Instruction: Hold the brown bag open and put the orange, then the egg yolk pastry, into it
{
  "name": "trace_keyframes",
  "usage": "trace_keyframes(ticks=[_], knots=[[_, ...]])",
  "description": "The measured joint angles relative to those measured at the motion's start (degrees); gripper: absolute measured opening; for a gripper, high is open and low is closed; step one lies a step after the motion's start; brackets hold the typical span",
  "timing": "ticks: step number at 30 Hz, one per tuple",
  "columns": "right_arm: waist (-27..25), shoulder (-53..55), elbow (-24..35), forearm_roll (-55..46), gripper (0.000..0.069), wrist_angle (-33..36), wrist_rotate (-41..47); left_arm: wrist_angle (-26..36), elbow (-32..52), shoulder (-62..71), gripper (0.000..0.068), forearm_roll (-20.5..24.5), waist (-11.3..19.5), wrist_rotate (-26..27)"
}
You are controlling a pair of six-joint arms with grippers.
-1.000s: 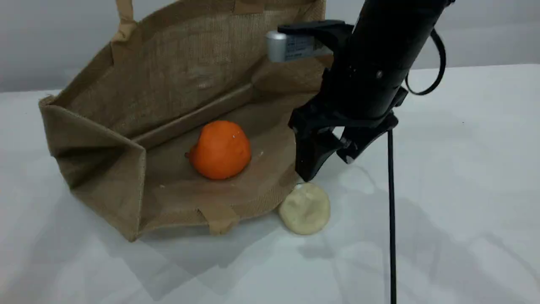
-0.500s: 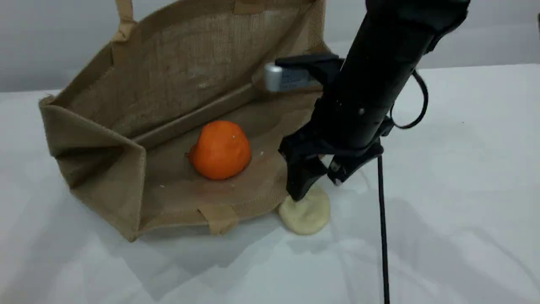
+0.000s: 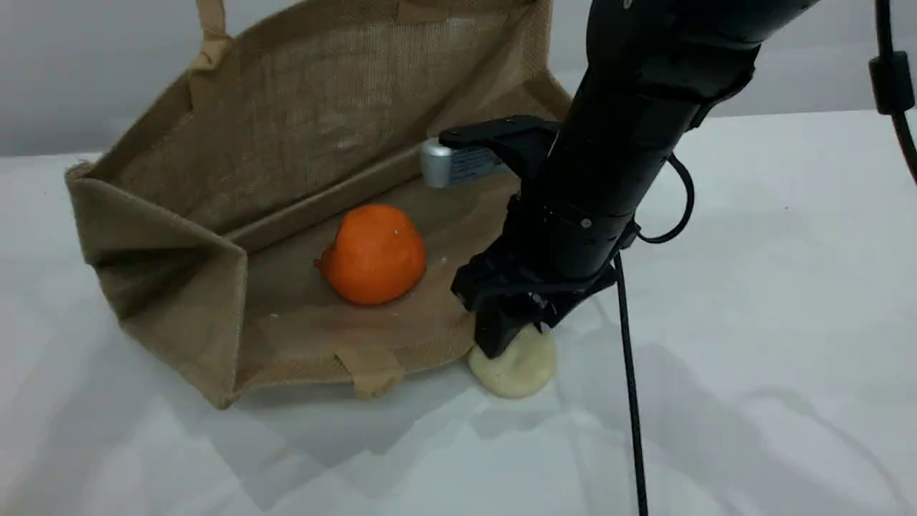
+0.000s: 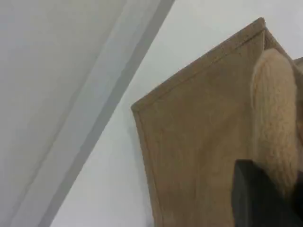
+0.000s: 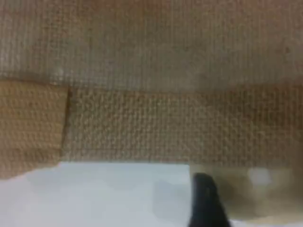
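The brown bag [image 3: 322, 122] lies on its side, its mouth facing me and held wide. The orange [image 3: 374, 254] rests inside on the lower wall. Just outside the bag's rim the egg yolk pastry [image 3: 516, 369] sits on the white table. My right gripper [image 3: 519, 333] is down on the pastry's top, open. In the right wrist view the pastry [image 5: 258, 194] shows beside one dark fingertip [image 5: 206, 201]. The left gripper [image 4: 265, 198] is shut on the bag's beige handle [image 4: 274, 118], which runs out of the scene view's top edge.
A black cable [image 3: 630, 401] hangs from the right arm to the table in front of the pastry. The bag's lower handle patch [image 3: 372, 371] lies flat at its front rim. White tabletop [image 3: 774, 287] spreads to the right.
My right arm has come down and slightly left from above the bag's rim onto the pastry, and its jaws have narrowed. The bag and the orange have not moved.
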Motion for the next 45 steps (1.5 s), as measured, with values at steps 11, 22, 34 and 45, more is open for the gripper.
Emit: trace_keyframes(ticks=[11,22,34,45], knots=[[0.06,0.0,0.0,0.24,0.0167,0.05,-0.33,0.0,0.0,0.0,0.0086,0.0,0.0,0.0],[0.01,-0.43,0.0,-1.79,0.0096,1.62,-0.22,0.0,0.0,0.0,0.0086,0.0,0.0,0.0],[0.01,-8.09,0.0,-12.82,0.0013,6.53,7.45,0.0,0.0,0.0,0.0086,0.0,0.0,0.0],[0.01,-5.51,0.0,-9.83,0.0158,5.3,7.73,0.0,0.0,0.0,0.0086,0.0,0.0,-0.5]])
